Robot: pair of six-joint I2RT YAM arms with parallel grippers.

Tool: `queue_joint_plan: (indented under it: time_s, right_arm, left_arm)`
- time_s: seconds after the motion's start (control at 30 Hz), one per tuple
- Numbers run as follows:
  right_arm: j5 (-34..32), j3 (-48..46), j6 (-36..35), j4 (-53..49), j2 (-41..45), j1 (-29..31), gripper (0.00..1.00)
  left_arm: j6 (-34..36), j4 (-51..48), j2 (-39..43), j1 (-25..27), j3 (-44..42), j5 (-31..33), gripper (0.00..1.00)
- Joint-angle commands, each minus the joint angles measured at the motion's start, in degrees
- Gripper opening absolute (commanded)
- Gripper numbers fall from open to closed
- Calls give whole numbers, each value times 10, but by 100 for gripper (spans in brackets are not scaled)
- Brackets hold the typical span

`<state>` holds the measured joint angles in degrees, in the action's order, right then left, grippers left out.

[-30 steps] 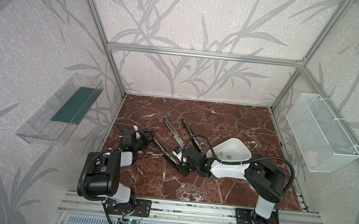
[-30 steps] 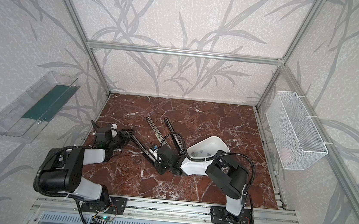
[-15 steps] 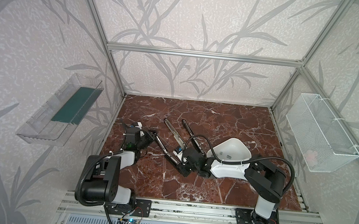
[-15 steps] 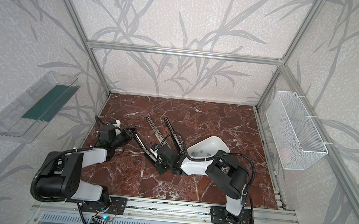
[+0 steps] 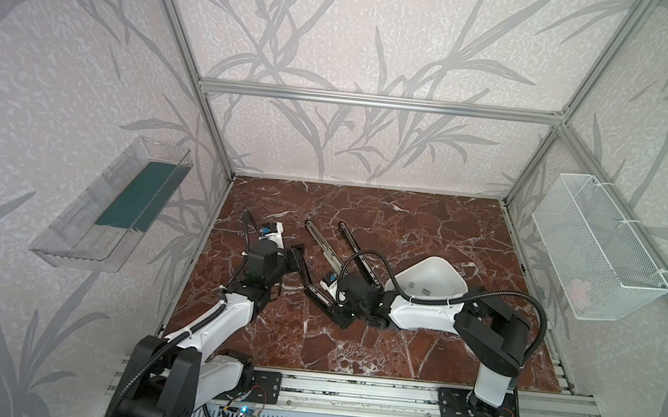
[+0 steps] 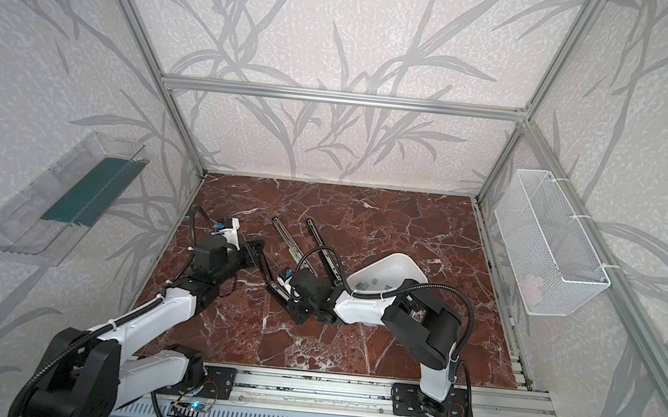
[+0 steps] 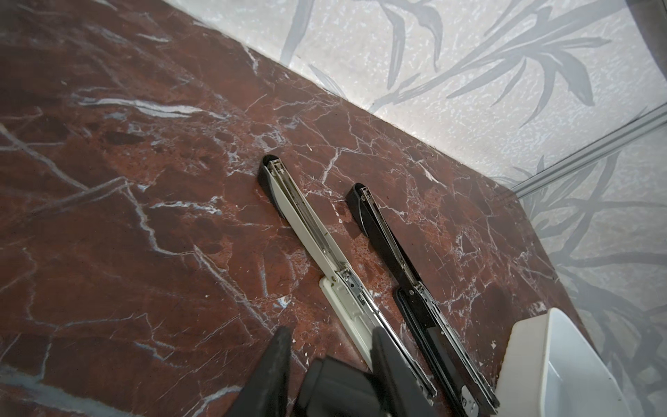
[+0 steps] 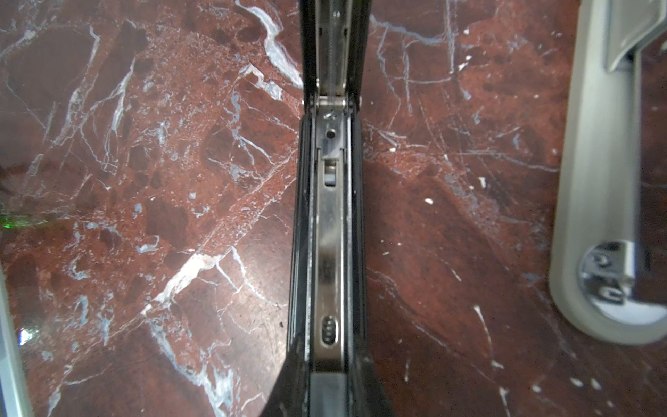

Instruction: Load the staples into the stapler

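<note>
While the right fingers (image 5: 343,318) pinch one end of the long thin black stapler (image 8: 330,224) and the left fingers (image 5: 299,255) pinch its other end, likely to hold it open, the small flat grey staples (image 5: 426,290) lie in the white rounded bowl (image 5: 449,277), near the right fingers.

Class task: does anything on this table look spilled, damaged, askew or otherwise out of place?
Nothing stands out. The staples lie inside the white bowl, none visibly spilled. The white stapler, the black stapler beside it and the third stapler nearer the front are all hinged open, which suits loading, not damage.
</note>
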<state>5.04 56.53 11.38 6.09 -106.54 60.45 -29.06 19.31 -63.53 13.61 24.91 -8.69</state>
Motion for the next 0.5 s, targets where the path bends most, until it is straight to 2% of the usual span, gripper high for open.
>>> queue_joint_plan:
  time_s: [0.0,0.27,0.47]
  right_arm:
    - [2,24,-4,30,-8,8,2]
    - [-30,24,4,22,5,8,15]
    - [-40,-4,17,38,42,8,24]
  left_arm:
    - [49,-31,23,57,-16,55,32]
    - [110,-25,85,180,-60,185,32]
    - [125,9,104,245,-95,252,31]
